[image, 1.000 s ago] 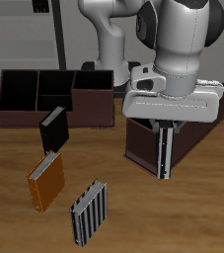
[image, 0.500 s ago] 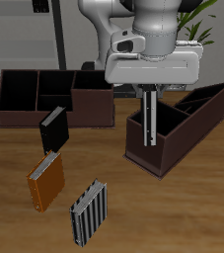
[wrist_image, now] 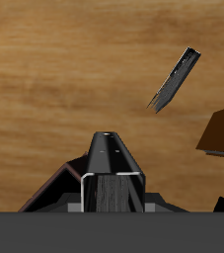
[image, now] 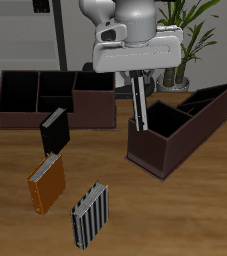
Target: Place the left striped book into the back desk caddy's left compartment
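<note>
Gripper [image: 138,88] pinches the left striped book [image: 140,104] and has risen and shifted toward the back desk caddy [image: 55,98] since a second ago. Book hangs tilted, clear of the slanted-divider caddy [image: 180,128]. Transit is under way; the left compartment [image: 18,91] lies well apart, at the far end.

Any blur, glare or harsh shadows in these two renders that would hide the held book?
Exterior view: sharp, evenly lit, no glare; the thin near-black striped book hangs clear in the gripper, soft shadows only beside the dark reddish-brown caddy. Wrist view: the wooden table is crisp, but the gripper's dark body blocks much of it; the book's stripes are indistinct.
</note>
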